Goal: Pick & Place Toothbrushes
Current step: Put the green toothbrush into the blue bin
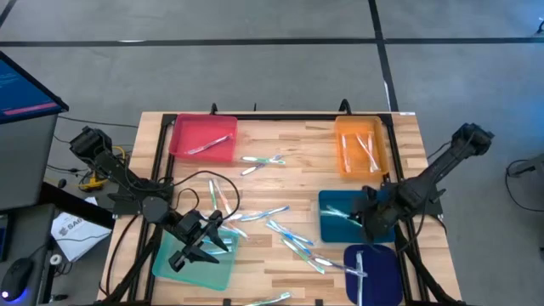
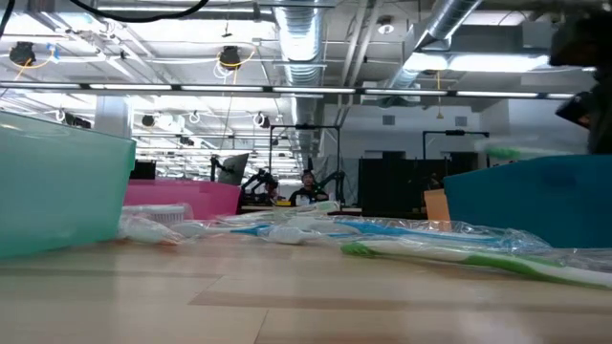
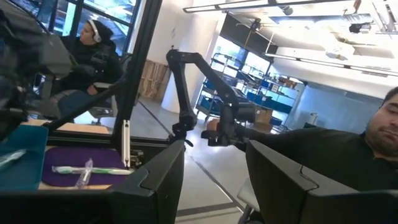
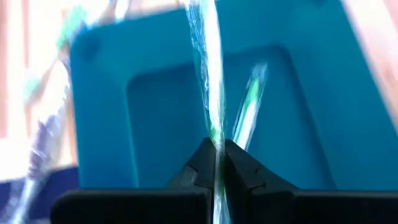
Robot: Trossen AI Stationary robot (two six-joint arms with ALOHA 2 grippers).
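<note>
Several wrapped toothbrushes (image 1: 285, 231) lie loose on the wooden table's middle; others lie in the trays. My right gripper (image 1: 367, 218) hangs over the blue tray (image 1: 333, 228) and is shut on one clear-wrapped toothbrush (image 4: 210, 74). A second toothbrush (image 4: 249, 102) with green parts lies flat on that tray's floor. My left gripper (image 1: 204, 236) is open over the light teal tray (image 1: 191, 265) near the table's left front and holds nothing. In the left wrist view its fingers (image 3: 155, 180) point level across the table toward the purple tray (image 3: 87, 163). My right gripper pinches the wrapped toothbrush between its two fingertips (image 4: 239, 165), near one end (image 4: 215, 140). The fingers lie along it, and its long part sticks out ahead of them. It is lifted clear above the blue tray's floor.
A red tray (image 1: 204, 136) and an orange tray (image 1: 361, 146) sit at the far edge, each with toothbrushes inside. The purple tray (image 1: 374, 272) at the near right holds one. Black cables (image 1: 200, 183) loop over the table's left. People sit beyond the table.
</note>
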